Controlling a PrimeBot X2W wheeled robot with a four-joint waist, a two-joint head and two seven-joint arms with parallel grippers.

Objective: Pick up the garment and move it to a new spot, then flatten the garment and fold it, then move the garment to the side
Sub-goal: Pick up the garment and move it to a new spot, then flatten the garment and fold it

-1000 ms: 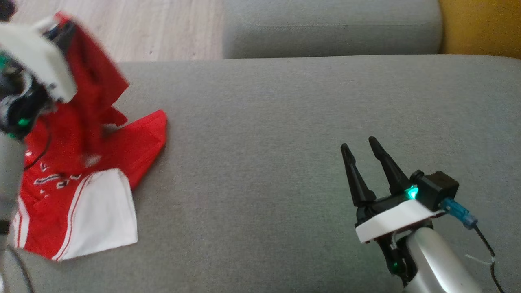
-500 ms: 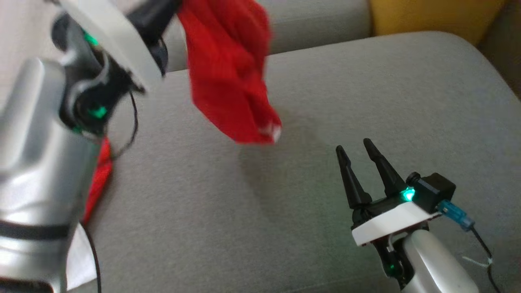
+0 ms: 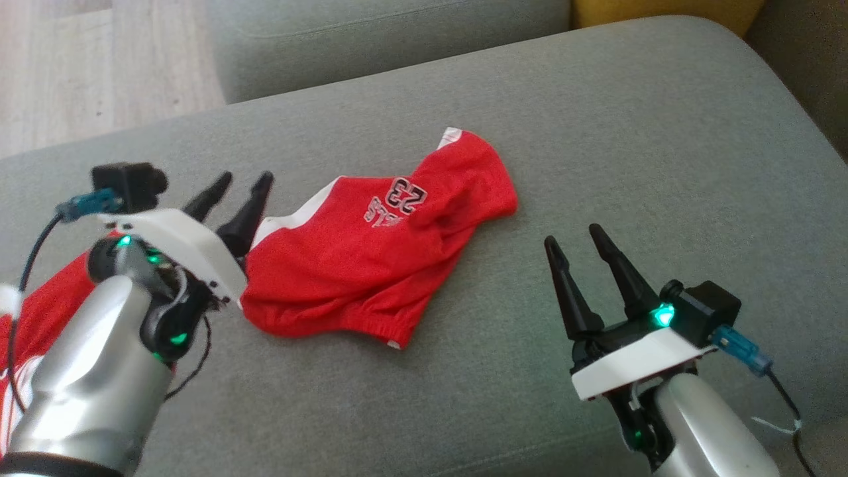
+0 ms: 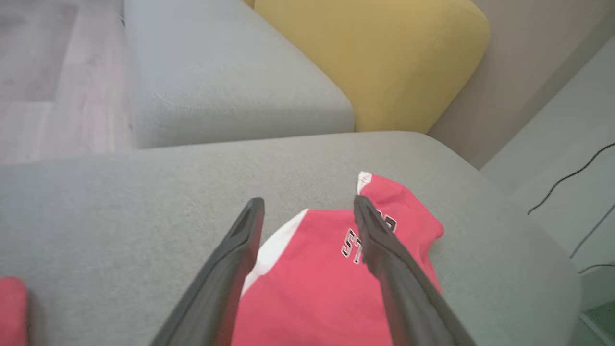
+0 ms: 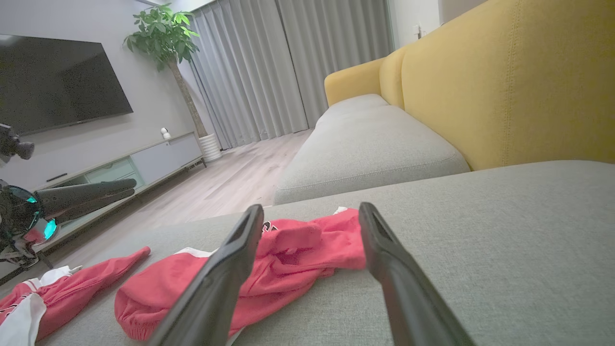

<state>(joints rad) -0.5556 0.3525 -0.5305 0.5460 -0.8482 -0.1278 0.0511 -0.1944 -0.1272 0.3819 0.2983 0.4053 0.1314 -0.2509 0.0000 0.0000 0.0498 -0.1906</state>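
- Garment (image 3: 377, 265), red and hanging from the left gripper (image 3: 245, 177) half a second ago, is now lying crumpled on the grey cushion (image 3: 596, 132).
- Left gripper is hovering at the garment's 9 o'clock edge, fingers spread and holding nothing.
- Right gripper (image 3: 572, 236) is staying at the garment's 4 o'clock, well apart from it, fingers spread and empty.
- Second red cloth (image 3: 46, 311) is lying at 8 o'clock.

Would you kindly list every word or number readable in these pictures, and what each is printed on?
"23": on the red garment, upside down in the head view.
"ST...": lettering beside that number on the garment; the remaining letters are too blurred to read.
Nothing else is legible.
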